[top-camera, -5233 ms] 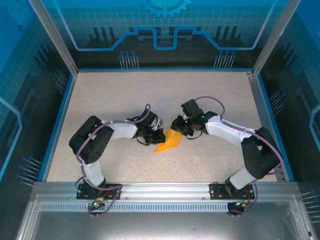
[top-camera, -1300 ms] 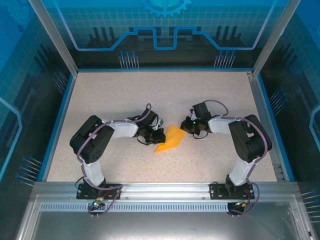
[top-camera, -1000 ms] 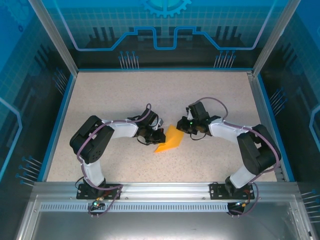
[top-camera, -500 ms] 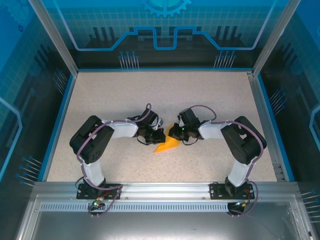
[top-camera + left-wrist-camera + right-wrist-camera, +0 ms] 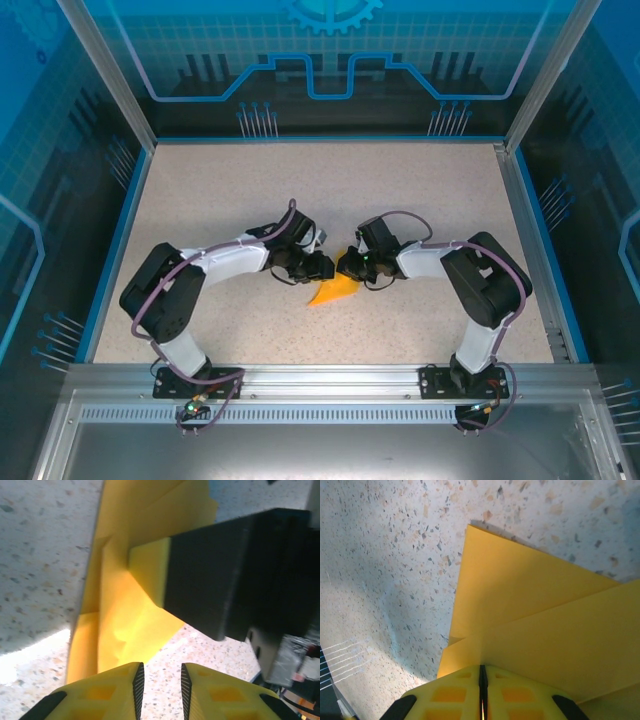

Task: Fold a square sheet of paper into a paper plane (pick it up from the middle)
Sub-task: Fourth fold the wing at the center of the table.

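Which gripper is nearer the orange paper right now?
Right. The right gripper is shut and pressing on top of the paper. The left gripper sits just beside the paper, jaws slightly apart with nothing between them.

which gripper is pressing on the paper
The right gripper, jaws shut and pressing on top of the paper; the left gripper shows a bare gap between its fingertips.

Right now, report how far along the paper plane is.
Done: the square sheet of paper already carries folded, overlapping layers and tapers to a point. In hand: the right gripper, shut, bears on it; the left gripper stands slightly open over it. Left: it is not yet a slim dart.
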Robot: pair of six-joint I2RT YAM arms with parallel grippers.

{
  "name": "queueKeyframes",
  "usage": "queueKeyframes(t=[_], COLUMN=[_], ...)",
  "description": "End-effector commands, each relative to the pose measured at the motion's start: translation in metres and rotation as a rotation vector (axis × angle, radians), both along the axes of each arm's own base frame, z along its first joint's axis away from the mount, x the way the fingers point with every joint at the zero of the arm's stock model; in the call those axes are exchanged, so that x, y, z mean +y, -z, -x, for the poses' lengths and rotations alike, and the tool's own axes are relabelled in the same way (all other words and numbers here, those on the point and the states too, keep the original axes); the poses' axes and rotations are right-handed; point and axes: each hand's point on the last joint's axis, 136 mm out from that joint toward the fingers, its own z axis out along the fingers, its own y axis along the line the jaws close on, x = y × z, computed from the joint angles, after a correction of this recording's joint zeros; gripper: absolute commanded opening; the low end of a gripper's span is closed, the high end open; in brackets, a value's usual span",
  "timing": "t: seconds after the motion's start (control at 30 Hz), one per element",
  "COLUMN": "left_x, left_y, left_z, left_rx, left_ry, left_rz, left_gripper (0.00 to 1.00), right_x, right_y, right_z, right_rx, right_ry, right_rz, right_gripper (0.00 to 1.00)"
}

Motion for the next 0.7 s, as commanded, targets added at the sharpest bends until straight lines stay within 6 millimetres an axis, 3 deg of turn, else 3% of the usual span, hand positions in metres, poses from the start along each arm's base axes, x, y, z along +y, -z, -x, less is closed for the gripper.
queueKeyframes(t=[0.0,0.67], left_x=[-0.004,0.011], left_y=[0.0,0.047], left_z=[0.02,0.028], left_rx=[0.068,0.156], left_ry=[-0.003,-0.026], left_rz=[0.003,-0.153], left_gripper=[0.3,0.28], right_x=[-0.019,-0.022], right_y=[0.041,0.05], right_z=[0.022,0.027], right_rx=[0.109,0.149], right_ry=[0.03,0.04], right_rz=[0.114,0.133], right_gripper=[0.1,0.1])
